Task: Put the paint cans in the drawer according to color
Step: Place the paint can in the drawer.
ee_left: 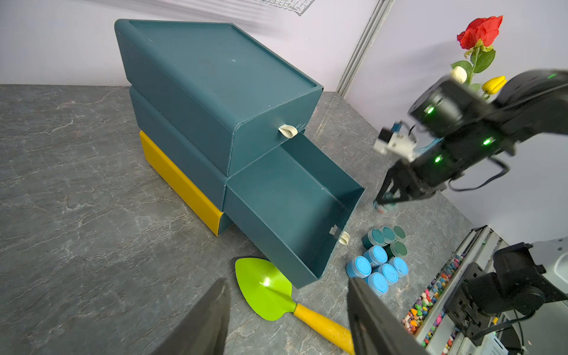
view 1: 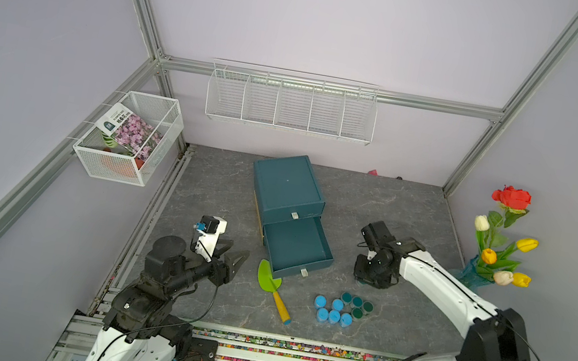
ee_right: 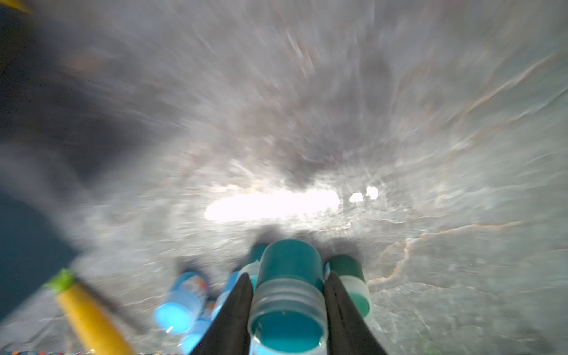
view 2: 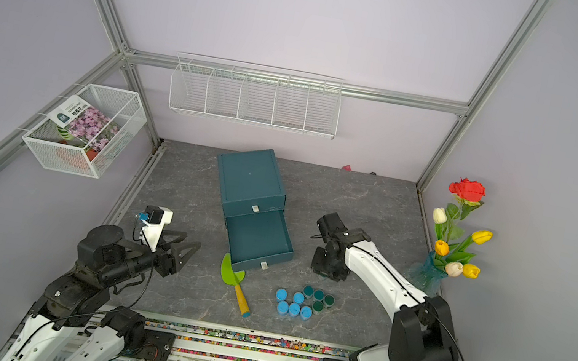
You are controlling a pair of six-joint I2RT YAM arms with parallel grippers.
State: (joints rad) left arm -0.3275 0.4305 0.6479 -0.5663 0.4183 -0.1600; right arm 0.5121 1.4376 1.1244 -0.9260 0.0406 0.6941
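Observation:
Several light blue paint cans (view 1: 332, 311) (view 2: 291, 304) and dark teal ones (view 1: 358, 304) (view 2: 319, 297) stand clustered on the table in front of the teal cabinet (view 1: 286, 185). Its middle drawer (view 1: 295, 241) is pulled out and looks empty. My right gripper (ee_right: 289, 276) (view 1: 364, 279) is shut on a teal paint can (ee_right: 290, 267), low over the table, right of the open drawer. I cannot tell whether the can touches the table. My left gripper (view 1: 240, 248) (ee_left: 287, 282) hovers open left of the drawer, holding nothing.
A green trowel with a yellow handle (view 1: 270, 278) lies at the drawer's front left corner. A vase of flowers (view 1: 500, 247) stands at the right wall. A wire basket (view 1: 130, 137) and a wire rack (view 1: 291, 103) hang on the walls. A pebble-filled rail (view 1: 290, 346) borders the front.

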